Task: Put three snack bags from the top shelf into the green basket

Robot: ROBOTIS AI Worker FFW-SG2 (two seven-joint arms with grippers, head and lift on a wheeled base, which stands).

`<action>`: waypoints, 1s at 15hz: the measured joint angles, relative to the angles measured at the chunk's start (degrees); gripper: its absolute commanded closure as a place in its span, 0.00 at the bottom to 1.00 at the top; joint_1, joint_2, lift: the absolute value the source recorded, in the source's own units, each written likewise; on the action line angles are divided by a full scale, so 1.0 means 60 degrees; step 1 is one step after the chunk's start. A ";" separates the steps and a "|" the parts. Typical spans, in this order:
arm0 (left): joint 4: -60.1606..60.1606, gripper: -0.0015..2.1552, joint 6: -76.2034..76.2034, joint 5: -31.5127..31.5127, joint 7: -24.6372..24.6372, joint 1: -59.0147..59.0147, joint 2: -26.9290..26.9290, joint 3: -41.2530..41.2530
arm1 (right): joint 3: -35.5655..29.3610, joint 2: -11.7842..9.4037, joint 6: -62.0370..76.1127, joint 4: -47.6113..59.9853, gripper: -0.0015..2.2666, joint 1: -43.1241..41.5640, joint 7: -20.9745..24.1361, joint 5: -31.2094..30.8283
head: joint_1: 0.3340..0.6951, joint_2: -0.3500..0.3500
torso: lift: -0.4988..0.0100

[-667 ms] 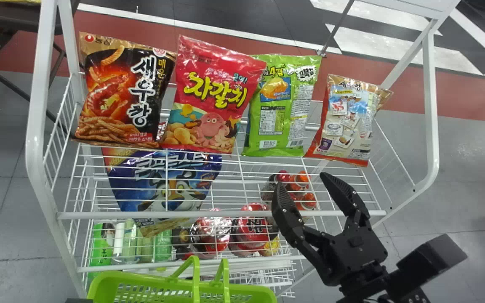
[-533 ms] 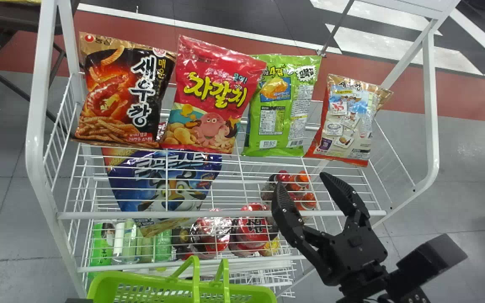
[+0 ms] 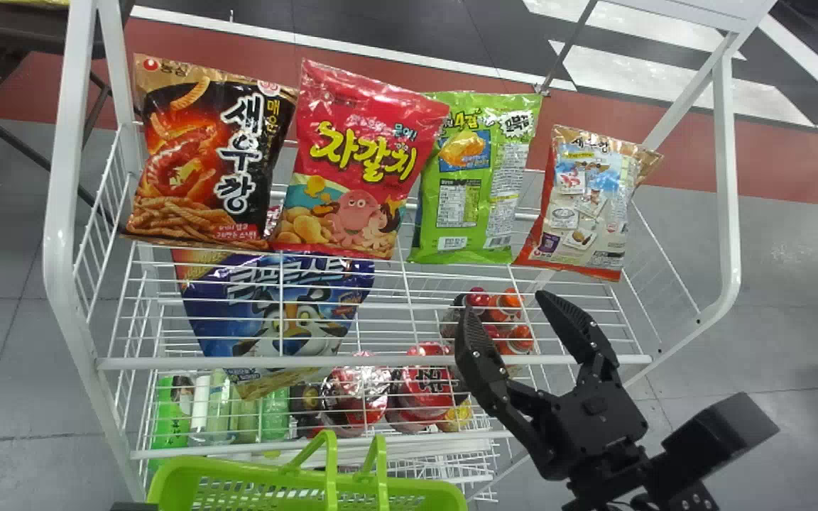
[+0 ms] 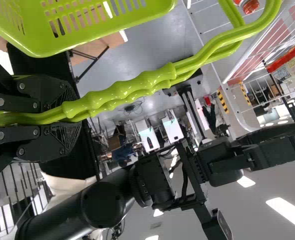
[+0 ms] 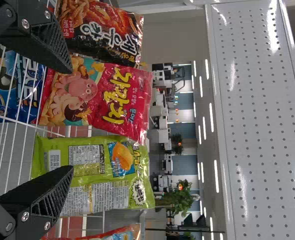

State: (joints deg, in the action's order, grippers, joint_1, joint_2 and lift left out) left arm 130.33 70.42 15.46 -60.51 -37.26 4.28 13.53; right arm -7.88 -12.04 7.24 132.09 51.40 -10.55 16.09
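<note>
Grey floor (image 3: 792,284) surrounds a white wire rack (image 3: 60,199). Left of the right gripper's spread, empty jaws, and nearer the robot, is the green basket (image 3: 238,470); the left gripper (image 4: 75,112) is clamped on its handles (image 4: 127,95), presumably keeping it ready to receive snacks. Beyond the right jaws, upright on the top shelf (image 3: 380,363), a black bag (image 3: 203,156), red bag (image 3: 359,163) and green bag (image 3: 476,184) run left to right, then a white-and-orange bag (image 3: 586,202), the first two facing forward, probably for easy picking. Rightmost, the right arm (image 3: 611,479) slants in from below, its gripper (image 3: 505,302) angled towards the row.
</note>
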 measured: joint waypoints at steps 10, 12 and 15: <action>0.0029 0.74 -0.0109 -0.0061 0.0081 0.0004 0.0037 0.0108 | 0.0101 -0.0024 0.0103 -0.0162 0.06 -0.0196 0.0000 0.0020 | 1.00 0.00 | 0.89; 0.0030 0.74 -0.0152 -0.0125 0.0083 0.0012 0.0050 0.0169 | 0.0323 -0.0033 0.0127 -0.0299 0.06 -0.0510 0.0000 0.0031 | 1.00 0.00 | 0.89; 0.0070 0.74 -0.0190 -0.0240 0.0160 0.0015 0.0076 0.0288 | 0.1034 -0.0112 0.0101 -0.1060 0.06 -0.1707 0.0000 -0.0130 | 1.00 0.00 | 0.89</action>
State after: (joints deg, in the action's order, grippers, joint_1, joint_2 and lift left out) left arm 130.75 69.28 14.02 -59.55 -37.18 4.73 15.26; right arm -1.68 -12.71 7.85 125.73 41.15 -10.55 15.31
